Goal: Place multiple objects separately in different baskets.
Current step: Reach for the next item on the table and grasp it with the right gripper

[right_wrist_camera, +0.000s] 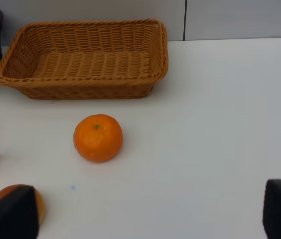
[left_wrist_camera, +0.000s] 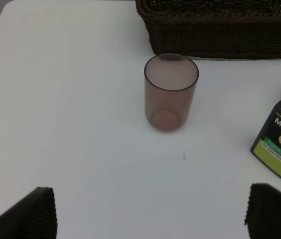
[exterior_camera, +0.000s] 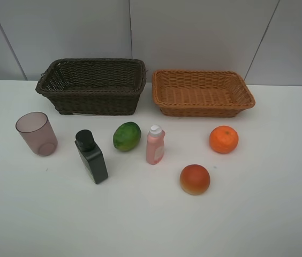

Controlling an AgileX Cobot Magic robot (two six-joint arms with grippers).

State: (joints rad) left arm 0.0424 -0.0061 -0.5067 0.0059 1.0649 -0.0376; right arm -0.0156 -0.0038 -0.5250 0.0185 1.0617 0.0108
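Objects, six in all, stand loose on the white table; clock hours are read in the high view. One cup, mauve and see-through, stands upright farthest left, at seven o'clock from the dark basket. One black bottle with a black cap stands at four o'clock from the cup, near it but apart. One green fruit sits at one o'clock from that bottle, just in front of the dark basket. One pink bottle with a white cap stands upright at four o'clock from the green fruit, just beside it. One red fruit lies at four o'clock from the pink bottle. One orange is at one o'clock from the red fruit and five o'clock from the tan basket. The two baskets sit just beside each other at the back, dark at eleven o'clock from the table's middle, tan at one o'clock. The left claw is spread wide and grips nothing, with the cup ahead of it. The right claw is spread wide too, gripping nothing, with the orange ahead
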